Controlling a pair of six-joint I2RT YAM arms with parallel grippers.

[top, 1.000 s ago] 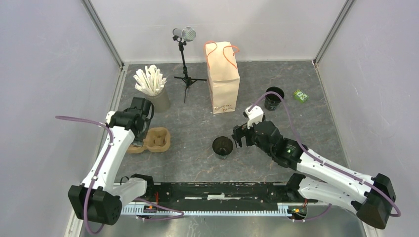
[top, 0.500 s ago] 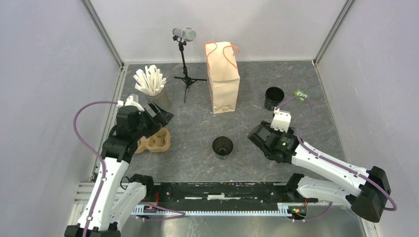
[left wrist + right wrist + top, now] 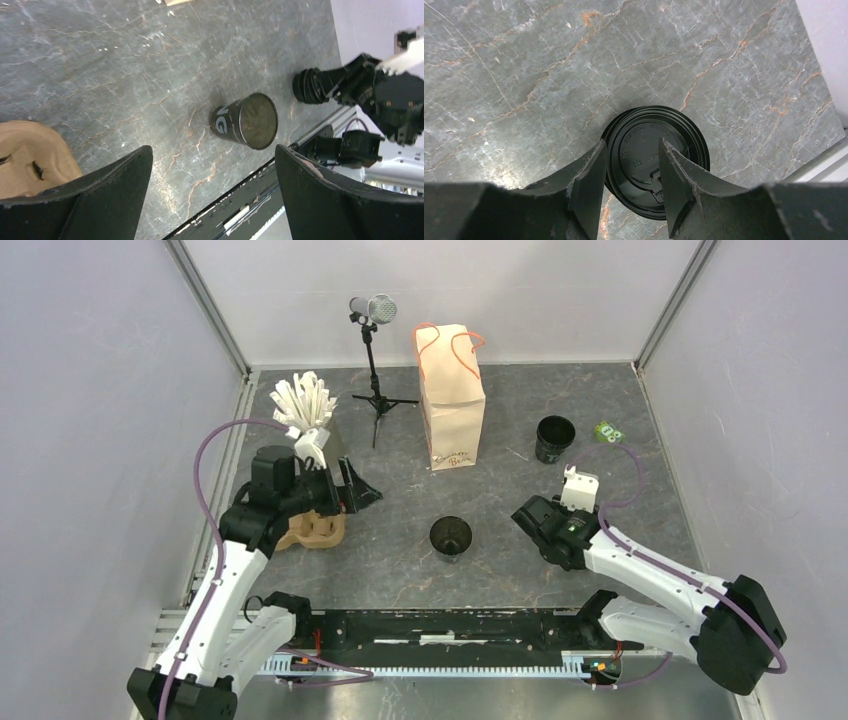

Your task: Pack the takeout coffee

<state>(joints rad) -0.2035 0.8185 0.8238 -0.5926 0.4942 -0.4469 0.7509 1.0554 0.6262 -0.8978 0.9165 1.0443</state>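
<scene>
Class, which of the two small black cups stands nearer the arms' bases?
The small black disposable cup in the middle of the table; the other black cup stands further back, beside the green packet.

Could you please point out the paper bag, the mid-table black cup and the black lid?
paper bag (image 3: 452,405), top view, front panel.
black cup (image 3: 451,536), top view, inside its mouth.
black lid (image 3: 636,145), right wrist view, its top face.

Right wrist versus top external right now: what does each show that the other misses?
Only the right wrist: a black lid lying flat on the table under the right gripper, hidden from above. Only the top external: the paper bag, the open black cup, the cup carrier, the left gripper. Both: the right gripper and the marbled table.
</scene>
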